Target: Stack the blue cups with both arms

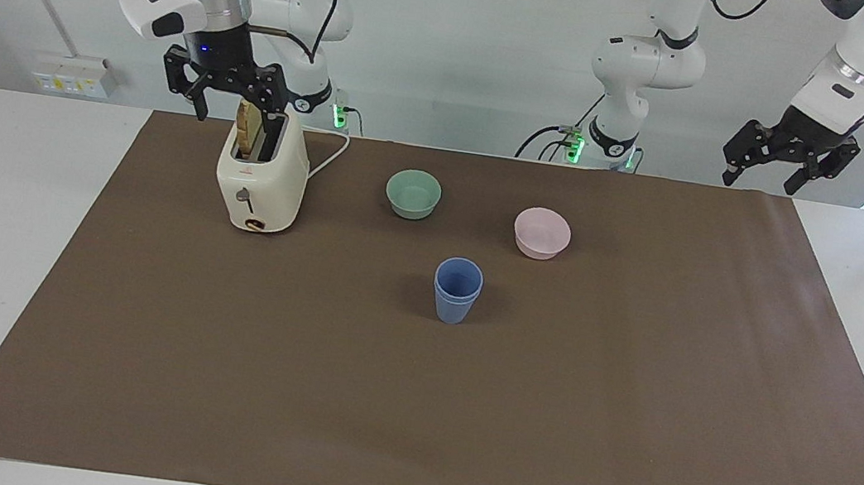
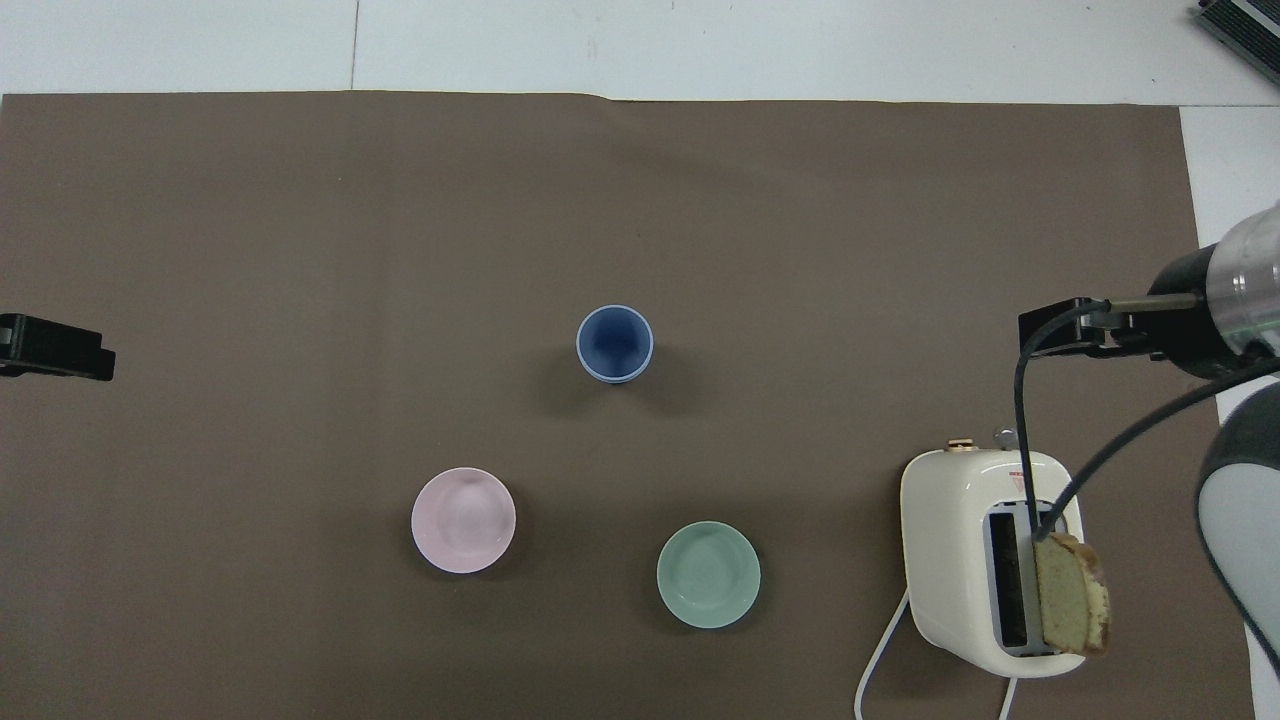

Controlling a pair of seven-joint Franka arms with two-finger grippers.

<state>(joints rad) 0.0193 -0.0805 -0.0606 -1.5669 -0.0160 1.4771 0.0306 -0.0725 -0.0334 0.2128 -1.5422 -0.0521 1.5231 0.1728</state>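
The 2 blue cups (image 1: 457, 289) sit nested; both the right hand (image 1: 225, 86) and left hand (image 1: 790, 156), fingers apart, should stay clear.

matte blue cups (image 1: 457, 289), glossy toaster (image 1: 260, 180)

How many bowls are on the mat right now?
2. The green bowl sits beside the toaster; the pink bowl sits toward the left arm's end. Both are nearer the robots than the stacked blue cups.
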